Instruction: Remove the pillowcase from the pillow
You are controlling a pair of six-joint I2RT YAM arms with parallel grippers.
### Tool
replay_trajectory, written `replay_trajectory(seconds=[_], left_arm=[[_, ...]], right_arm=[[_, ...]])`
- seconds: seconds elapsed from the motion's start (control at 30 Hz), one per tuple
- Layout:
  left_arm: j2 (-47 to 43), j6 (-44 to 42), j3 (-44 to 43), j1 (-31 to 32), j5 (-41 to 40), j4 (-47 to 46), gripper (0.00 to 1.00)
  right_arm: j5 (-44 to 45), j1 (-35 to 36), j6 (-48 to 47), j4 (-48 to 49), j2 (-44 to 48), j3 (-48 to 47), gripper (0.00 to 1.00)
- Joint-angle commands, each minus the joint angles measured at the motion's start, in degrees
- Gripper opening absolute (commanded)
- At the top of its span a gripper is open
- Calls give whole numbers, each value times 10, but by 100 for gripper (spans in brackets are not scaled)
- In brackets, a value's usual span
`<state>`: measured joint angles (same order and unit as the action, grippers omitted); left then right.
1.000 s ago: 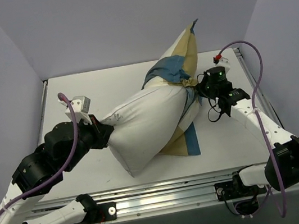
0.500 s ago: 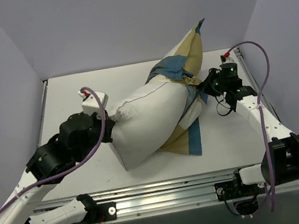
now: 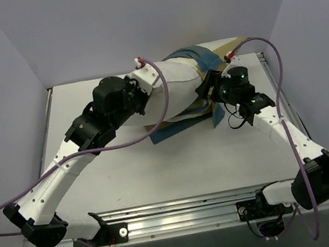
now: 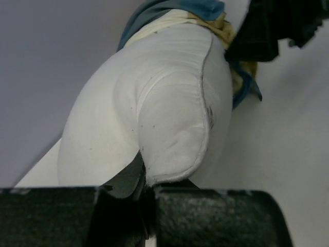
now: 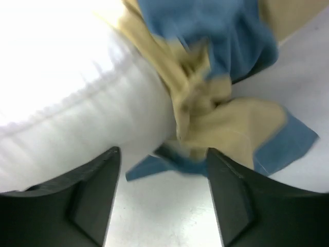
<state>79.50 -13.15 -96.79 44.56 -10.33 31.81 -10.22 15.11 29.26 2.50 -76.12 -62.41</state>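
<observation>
A second before, the left arm (image 3: pixel 65 170) sat low on the left side of the bench (image 3: pixel 178 171). Now it had swung up toward the back wall (image 3: pixel 136 21). The left pincer (image 4: pixel 146 190) was shut tight on one corner of the white pillow (image 4: pixel 154 113). The pillow had been over the middle of the bench. Now it was held up off the bench, further back. The checked pillowcase (image 5: pixel 221 123) had stood up in a tall point before. Now it sat lower, bunched around the right end of the pillow, with part of it hanging under it. The right pincer (image 5: pixel 163 200) had been shut on the bunched cloth. Now its two fingers stood apart, with the cloth just past them and not held.
</observation>
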Motion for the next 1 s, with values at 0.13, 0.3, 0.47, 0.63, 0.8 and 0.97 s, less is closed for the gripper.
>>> replay_trajectory(seconds=[0.13,0.3,0.47,0.63,0.8,0.97], left_arm=[[-187,27,221,146,97,-22,2],[-296,224,365,155,91,36,82],[-359,360,331,155,21,72,94],[-283,398,215,143,-69,104,94],[-161,423,162,2,52,97,94],[-59,396,170,-85,142,62,94]], right_arm=[[47,0,-50,-79,155,15,75],[52,1,-75,-128,171,-6,77],[25,14,-98,-132,129,-11,78],[42,47,-111,-129,97,-9,78],[100,83,-121,-141,76,13,80],[136,83,-55,-144,53,81,79]])
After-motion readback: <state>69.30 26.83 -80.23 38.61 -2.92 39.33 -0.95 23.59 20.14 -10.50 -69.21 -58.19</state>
